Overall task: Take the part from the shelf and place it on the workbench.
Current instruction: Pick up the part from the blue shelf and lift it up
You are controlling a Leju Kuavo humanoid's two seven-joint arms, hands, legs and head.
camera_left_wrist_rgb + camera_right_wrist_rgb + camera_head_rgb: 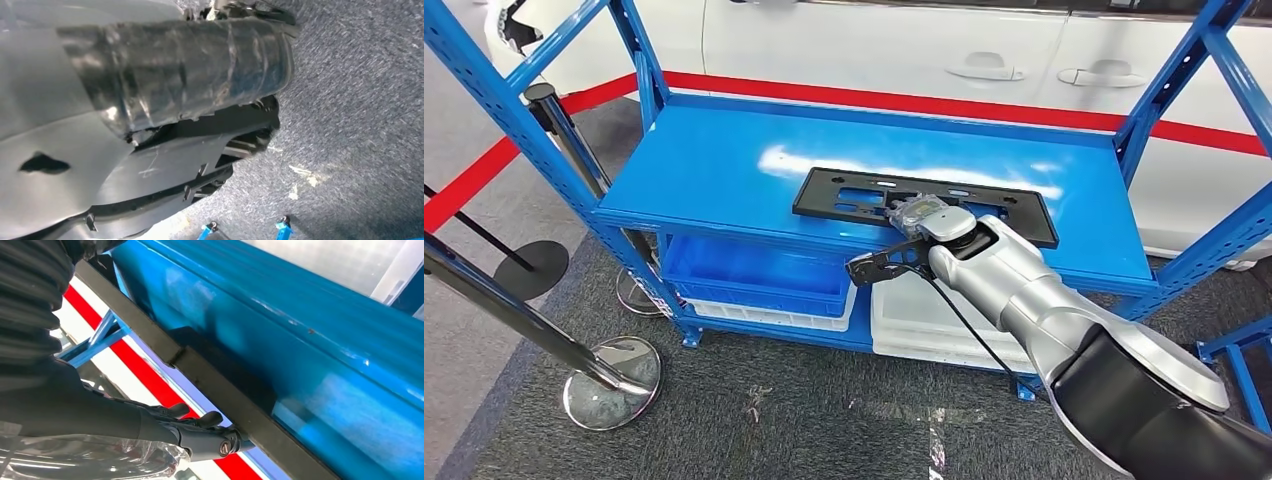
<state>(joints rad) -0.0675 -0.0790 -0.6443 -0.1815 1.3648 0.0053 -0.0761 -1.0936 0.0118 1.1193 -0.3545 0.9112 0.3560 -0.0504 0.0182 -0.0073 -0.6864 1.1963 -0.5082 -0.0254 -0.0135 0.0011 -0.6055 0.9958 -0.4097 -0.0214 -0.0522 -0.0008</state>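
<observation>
A flat black part point(844, 195) with several cutouts lies on the blue shelf's top deck point(714, 165). My right hand point(916, 218) has reached its near edge, over the middle of the part. In the head view the dark wrist camera sticks out in front of the shelf's front lip, apart from the fingers. In the right wrist view the thumb tip point(231, 446) touches the part's dark edge point(210, 377), and the fingers point(202, 418) spread beside it. The part stays flat on the deck. My left hand point(190, 70) hangs over grey carpet, its fingers hidden.
Blue uprights point(509, 95) frame the shelf at both ends. A blue bin point(754, 270) and white trays point(924, 320) sit on the lower level. Chrome stanchion bases point(612, 380) stand to the left on the carpet. A white car point(944, 50) is behind the shelf.
</observation>
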